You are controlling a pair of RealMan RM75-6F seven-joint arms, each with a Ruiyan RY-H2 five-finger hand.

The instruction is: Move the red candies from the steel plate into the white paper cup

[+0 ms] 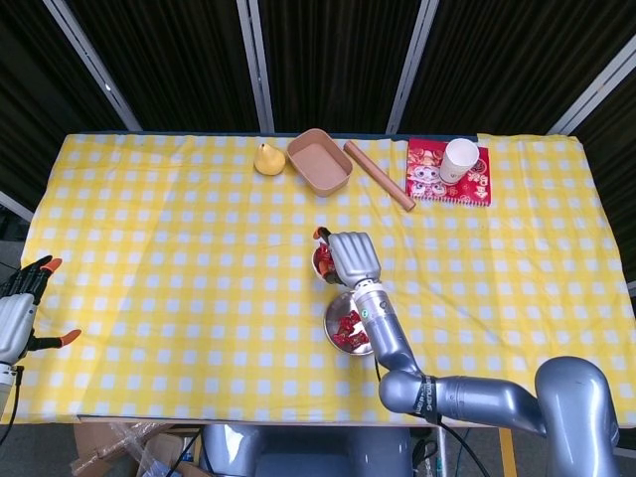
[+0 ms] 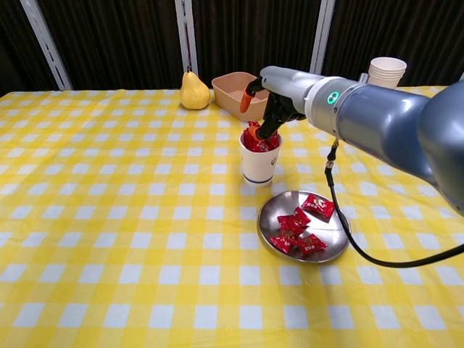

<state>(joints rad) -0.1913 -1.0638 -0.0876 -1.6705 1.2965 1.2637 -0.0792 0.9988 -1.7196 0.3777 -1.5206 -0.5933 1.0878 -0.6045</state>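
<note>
While the head view alone catches the left hand (image 1: 18,303) at the table's left edge, fingers spread and holding nothing, the chest view shows the white paper cup (image 2: 259,159) upright, mouth up, heaped with red candies (image 2: 257,140). More red candies lie flat on the steel plate (image 2: 330,243) just in front of it. Above the cup hangs the right hand (image 2: 270,101); whether its fingers grip anything is unclear. From overhead it hides most of the cup.

A shiny metal plate (image 2: 335,233) holds glossy foil-wrapped candies (image 2: 299,226) beside a matt paper cup (image 2: 258,167) on checked cloth (image 2: 109,217).
</note>
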